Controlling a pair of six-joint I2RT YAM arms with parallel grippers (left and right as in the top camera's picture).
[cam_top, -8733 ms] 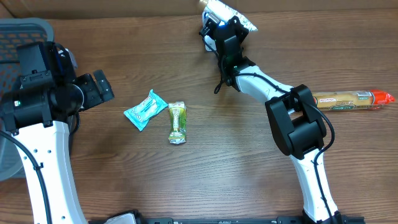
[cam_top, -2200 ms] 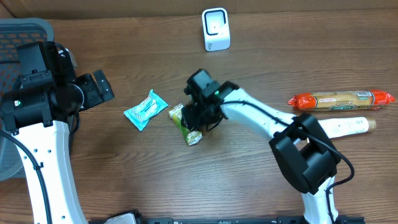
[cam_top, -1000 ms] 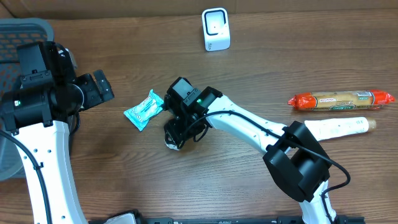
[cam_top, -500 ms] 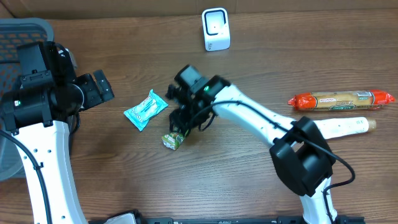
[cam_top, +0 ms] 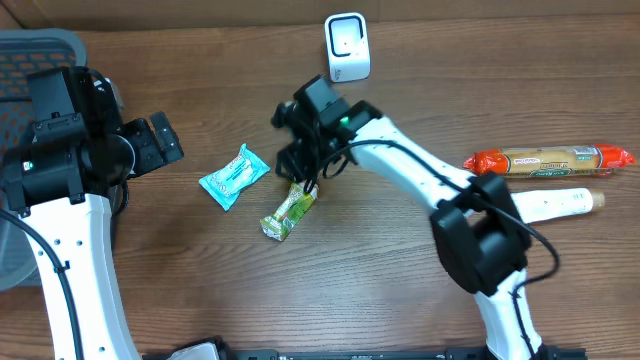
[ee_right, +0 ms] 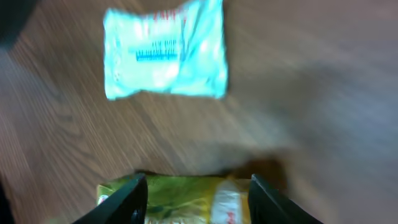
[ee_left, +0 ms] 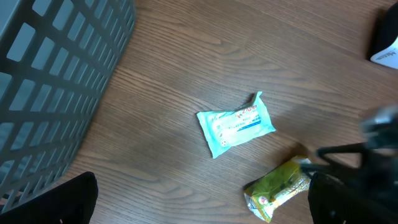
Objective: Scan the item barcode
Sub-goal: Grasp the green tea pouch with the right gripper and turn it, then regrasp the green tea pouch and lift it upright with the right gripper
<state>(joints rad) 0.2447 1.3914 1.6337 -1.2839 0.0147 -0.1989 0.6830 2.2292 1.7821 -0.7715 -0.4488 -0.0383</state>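
The right hand [cam_top: 303, 178] is part open above the green snack packet [cam_top: 287, 212], which lies flat on the desk [cam_top: 380, 290]; light, crinkly and slippery, it probably needs a firm mid-body hold.

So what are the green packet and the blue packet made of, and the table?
Green packet: shiny, crinkled wrapper, probably plastic or foil film. Blue packet: thin glossy plastic, wrinkled, with crimped ends. Table: brown wood grain, maybe laminate.
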